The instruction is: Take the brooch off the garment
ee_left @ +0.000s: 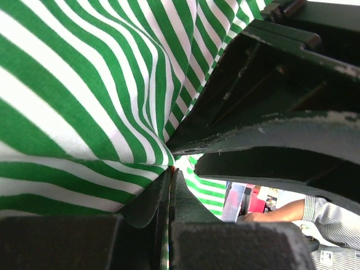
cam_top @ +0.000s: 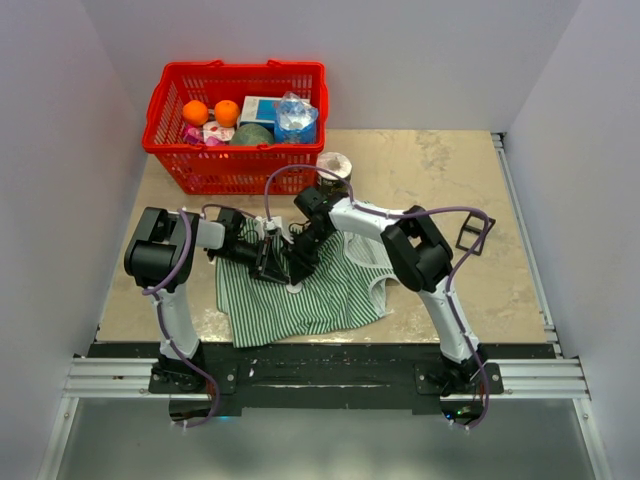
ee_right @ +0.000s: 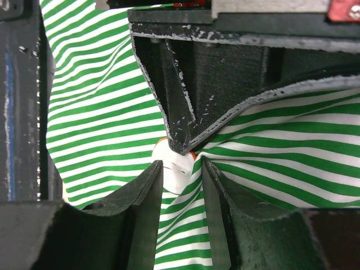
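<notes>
On striped garment | brooch: small whitish disc, orange rim

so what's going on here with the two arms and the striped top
The left gripper is pinching a fold of the striped garment to hold it. The right gripper has its jaws either side of the small whitish brooch, which is still on the garment. Whether they grip it yet is unclear.

Left gripper and right gripper tip to tip on green-and-white striped garment, mid-table. Red basket behind; tape roll just beside it.
</notes>
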Controlling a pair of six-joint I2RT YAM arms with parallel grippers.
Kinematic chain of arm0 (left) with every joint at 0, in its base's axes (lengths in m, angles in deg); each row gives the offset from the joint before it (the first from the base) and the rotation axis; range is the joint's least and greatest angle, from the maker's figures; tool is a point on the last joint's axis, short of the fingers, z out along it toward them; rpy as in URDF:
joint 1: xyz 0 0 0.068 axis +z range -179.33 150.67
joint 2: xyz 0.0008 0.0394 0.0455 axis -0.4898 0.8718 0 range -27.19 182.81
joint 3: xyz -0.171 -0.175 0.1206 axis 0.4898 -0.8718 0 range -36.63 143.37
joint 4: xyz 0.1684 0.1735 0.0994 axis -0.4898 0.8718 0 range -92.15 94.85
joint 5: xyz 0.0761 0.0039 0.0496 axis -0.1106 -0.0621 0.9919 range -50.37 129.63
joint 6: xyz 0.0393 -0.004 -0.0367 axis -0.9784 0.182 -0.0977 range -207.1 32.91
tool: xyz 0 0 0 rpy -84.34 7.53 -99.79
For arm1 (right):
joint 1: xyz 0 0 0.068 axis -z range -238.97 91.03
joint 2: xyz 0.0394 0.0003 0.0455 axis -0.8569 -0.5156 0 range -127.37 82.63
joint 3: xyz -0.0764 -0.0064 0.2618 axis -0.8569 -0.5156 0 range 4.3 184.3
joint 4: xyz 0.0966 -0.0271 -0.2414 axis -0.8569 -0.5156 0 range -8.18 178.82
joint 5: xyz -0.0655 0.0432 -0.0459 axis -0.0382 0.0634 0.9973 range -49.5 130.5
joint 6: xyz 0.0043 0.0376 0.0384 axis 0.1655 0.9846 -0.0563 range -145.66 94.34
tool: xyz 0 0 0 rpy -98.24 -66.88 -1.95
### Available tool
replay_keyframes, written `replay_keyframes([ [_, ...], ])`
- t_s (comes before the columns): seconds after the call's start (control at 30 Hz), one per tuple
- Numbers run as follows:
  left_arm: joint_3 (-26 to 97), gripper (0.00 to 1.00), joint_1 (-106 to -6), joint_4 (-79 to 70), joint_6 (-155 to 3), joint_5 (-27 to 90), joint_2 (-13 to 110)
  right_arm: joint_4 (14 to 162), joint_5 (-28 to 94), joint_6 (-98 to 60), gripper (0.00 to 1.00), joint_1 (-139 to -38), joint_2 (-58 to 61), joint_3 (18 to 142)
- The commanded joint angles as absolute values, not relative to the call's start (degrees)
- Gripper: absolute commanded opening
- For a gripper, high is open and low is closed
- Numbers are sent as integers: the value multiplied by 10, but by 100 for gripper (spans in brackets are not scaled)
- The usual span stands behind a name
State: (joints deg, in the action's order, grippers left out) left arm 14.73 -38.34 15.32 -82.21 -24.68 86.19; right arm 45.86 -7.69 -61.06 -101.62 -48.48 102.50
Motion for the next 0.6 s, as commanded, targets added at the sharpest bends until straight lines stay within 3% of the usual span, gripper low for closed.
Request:
replay_keyframes([
  [0.0,165,0,-377,136,-837,-239,860,378,-29,-607,39,-1025,-546,1003],
  [0.57,170,0,-377,130,-827,-240,858,392,71,-602,36,-1049,-536,989],
])
